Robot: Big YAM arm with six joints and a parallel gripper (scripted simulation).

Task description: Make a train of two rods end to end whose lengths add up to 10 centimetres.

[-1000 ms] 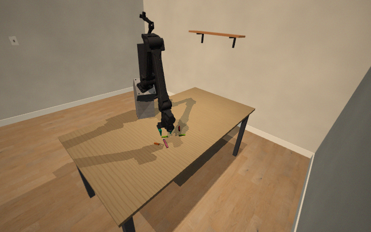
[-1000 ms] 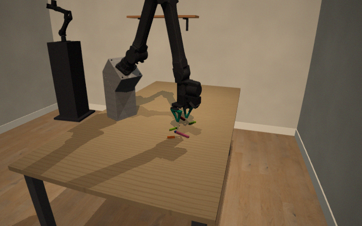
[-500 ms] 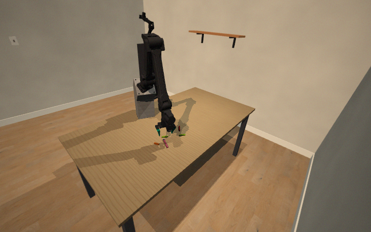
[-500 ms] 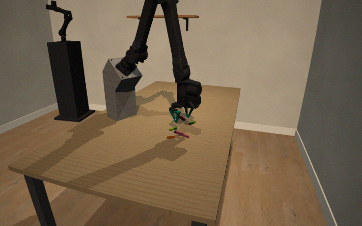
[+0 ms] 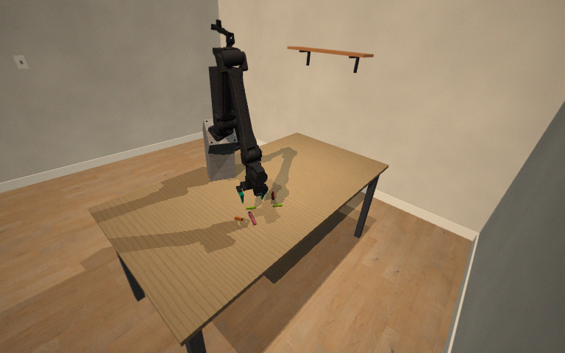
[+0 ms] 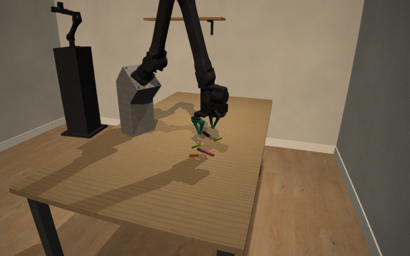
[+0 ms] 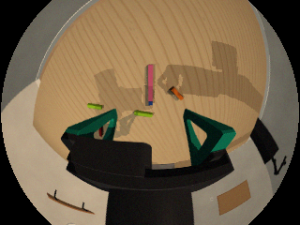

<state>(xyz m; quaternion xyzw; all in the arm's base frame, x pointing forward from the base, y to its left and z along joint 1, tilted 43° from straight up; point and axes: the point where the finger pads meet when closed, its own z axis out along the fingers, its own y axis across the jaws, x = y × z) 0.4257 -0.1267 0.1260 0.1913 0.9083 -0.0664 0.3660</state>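
Above the wooden table (image 5: 166, 266) (image 6: 169, 196) (image 7: 206, 28), the tool (image 5: 252, 197) (image 6: 206, 130) (image 7: 150, 112) with green fingers spread wide, no readable writing on the pink rod (image 5: 252, 218) (image 6: 206, 152) (image 7: 150, 82).

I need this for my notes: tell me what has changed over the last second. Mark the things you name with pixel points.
The gripper (image 5: 252, 200) (image 6: 206, 130) (image 7: 150, 112) has spread its fingers wider and risen a little. Nothing was visibly taken hold of or let go. The pink rod (image 5: 252, 218) (image 6: 206, 152) (image 7: 150, 82), blue rod (image 5: 249, 212) (image 6: 198, 149) (image 7: 150, 103), orange rod (image 5: 237, 218) (image 6: 194, 155) (image 7: 176, 93), red rod (image 5: 272, 195) (image 6: 206, 133) (image 7: 100, 131) and both lime rods lie where they did.
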